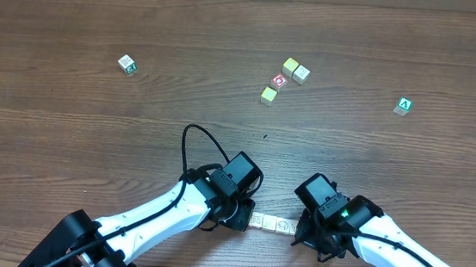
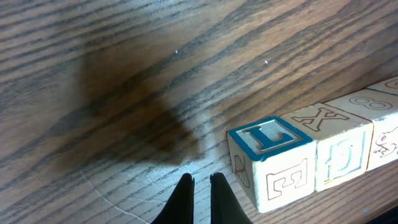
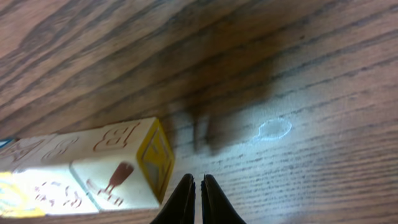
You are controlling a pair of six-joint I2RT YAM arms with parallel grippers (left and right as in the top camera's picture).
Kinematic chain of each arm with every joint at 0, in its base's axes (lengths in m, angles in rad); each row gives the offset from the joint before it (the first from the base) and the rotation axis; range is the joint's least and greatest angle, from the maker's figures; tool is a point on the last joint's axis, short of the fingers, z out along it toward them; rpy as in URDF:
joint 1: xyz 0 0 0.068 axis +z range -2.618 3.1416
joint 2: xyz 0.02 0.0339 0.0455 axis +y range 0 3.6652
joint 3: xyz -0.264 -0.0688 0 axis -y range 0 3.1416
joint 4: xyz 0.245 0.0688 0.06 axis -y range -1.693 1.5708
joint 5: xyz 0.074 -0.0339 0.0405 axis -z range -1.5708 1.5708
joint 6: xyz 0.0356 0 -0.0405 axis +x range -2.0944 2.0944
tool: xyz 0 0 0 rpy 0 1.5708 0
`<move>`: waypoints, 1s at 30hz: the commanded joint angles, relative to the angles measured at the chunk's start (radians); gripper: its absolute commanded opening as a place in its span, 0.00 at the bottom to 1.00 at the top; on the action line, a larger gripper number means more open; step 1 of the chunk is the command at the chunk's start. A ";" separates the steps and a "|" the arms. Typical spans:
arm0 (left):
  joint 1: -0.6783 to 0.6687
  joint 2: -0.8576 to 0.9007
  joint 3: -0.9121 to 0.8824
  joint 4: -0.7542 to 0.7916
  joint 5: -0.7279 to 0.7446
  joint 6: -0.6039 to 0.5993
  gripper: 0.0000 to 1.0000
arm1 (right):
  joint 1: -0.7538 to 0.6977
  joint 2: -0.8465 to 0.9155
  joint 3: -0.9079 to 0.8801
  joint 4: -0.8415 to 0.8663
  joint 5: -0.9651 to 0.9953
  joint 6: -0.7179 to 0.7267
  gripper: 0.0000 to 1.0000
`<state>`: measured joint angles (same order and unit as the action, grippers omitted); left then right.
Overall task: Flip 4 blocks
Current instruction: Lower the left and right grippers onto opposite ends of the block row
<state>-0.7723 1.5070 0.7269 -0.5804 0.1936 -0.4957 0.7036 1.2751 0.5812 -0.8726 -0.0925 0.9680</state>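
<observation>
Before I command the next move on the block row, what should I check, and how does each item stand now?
1. Left end effector empty: ok, shut on nothing.
2. Right end effector empty: ok, shut on nothing.
3. Blocks lined up touching in one row: ok.
4. Blue L block clear of the left end effector: ok, just beside it.
5. Yellow-faced block clear of the right end effector: ok.
6. Which blocks are already flipped: cannot tell.
</observation>
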 commanded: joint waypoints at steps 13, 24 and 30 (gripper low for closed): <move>0.006 0.010 0.002 -0.040 0.015 0.002 0.04 | 0.001 0.067 -0.005 0.071 0.039 0.031 0.08; 0.006 0.011 0.002 0.019 0.012 -0.034 0.04 | 0.001 0.067 -0.005 0.068 0.038 0.027 0.08; 0.006 0.056 0.002 0.061 0.019 -0.063 0.04 | 0.001 0.067 -0.005 0.068 0.034 0.026 0.08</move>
<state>-0.7723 1.5238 0.7269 -0.5293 0.1989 -0.5278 0.7036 1.3411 0.5812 -0.8055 -0.0704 0.9913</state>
